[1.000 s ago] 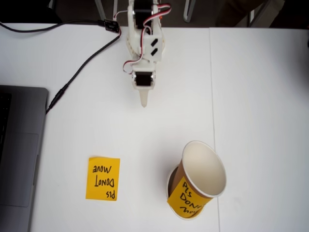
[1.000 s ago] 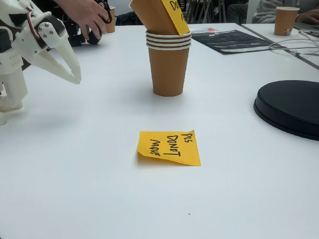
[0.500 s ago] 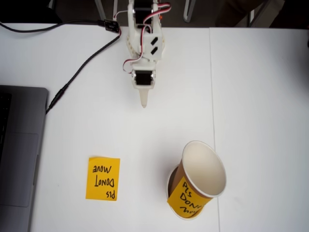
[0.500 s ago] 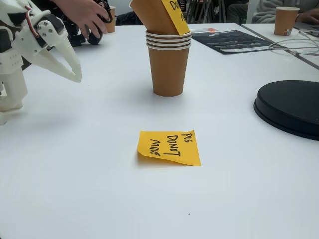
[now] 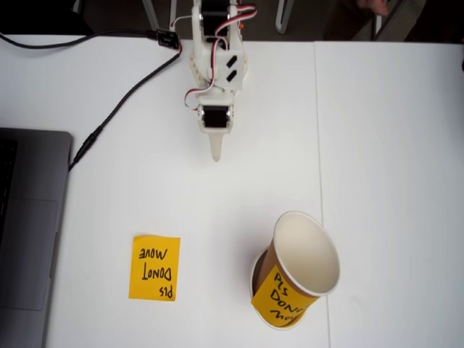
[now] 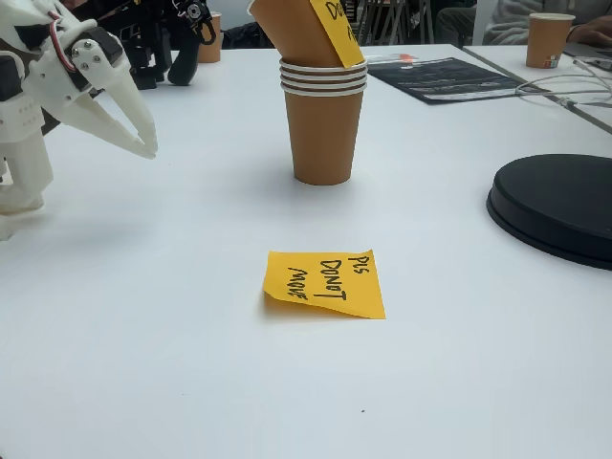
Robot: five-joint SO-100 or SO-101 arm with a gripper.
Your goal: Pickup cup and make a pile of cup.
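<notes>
Brown cup [image 5: 297, 272] is seated tilted in the pile [image 6: 323, 124]; the gripper [image 6: 143, 143], shut and empty, is held well apart, unmoved.

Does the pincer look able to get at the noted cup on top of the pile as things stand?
Probably yes. The pincer hangs apart from the cup, which sits tilted in the pile, and bare table lies between them. The loose sticky note lies off to the side.
</notes>
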